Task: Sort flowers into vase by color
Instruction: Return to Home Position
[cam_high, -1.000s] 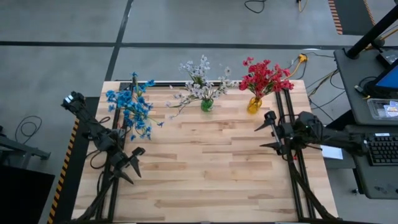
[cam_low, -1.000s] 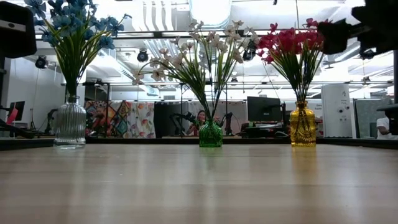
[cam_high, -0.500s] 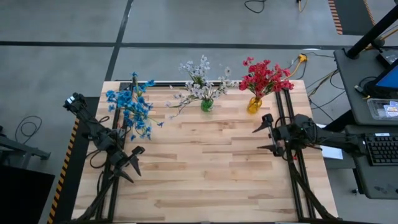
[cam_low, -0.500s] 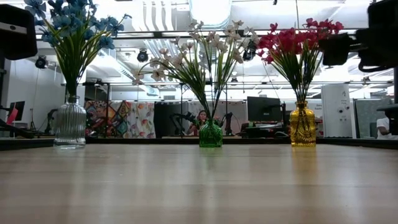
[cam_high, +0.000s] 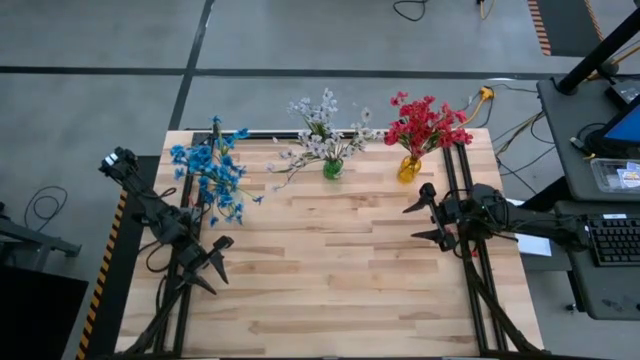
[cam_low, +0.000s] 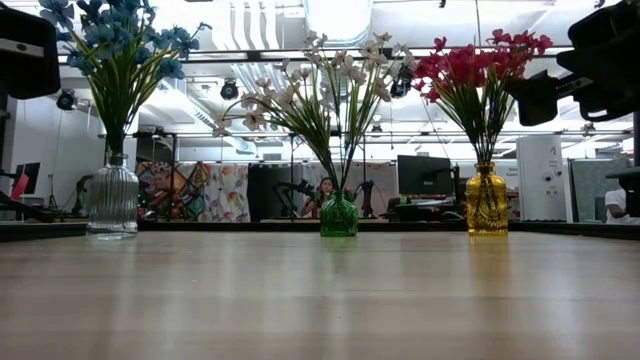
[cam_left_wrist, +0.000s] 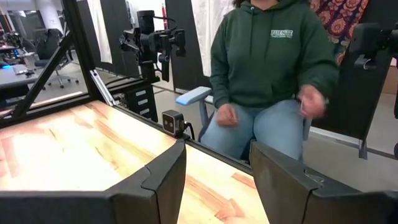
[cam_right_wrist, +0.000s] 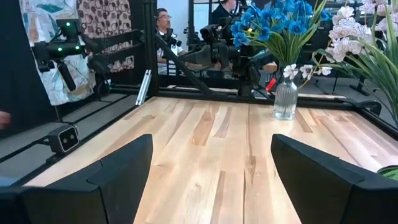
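Hovering empty, jaws spread wide, right gripper (cam_high: 412, 222) at right edge of table (cam_high: 330, 290); left gripper (cam_high: 213, 265) only part open, left edge. Left wrist view alone shows green-hoodie person (cam_left_wrist: 267, 68) seated.

In the high view, the blue flowers (cam_high: 208, 165) at the bench's (cam_high: 330, 290) 10 o'clock are hiding their own vase, and single stems are showing too thin to count. In the low view that spray is running off the frame at 11 o'clock, the right arm (cam_low: 605, 50) is being cut by the edge at 2 o'clock, and the left arm (cam_low: 22, 48) at 10 o'clock. The right wrist view is cropping the white flowers (cam_right_wrist: 367, 37) and showing only a sliver of the green vase (cam_right_wrist: 390, 172). In the left wrist view a seated person's (cam_left_wrist: 267, 68) head is being cut off, and one hand (cam_left_wrist: 312, 99) is blurring.
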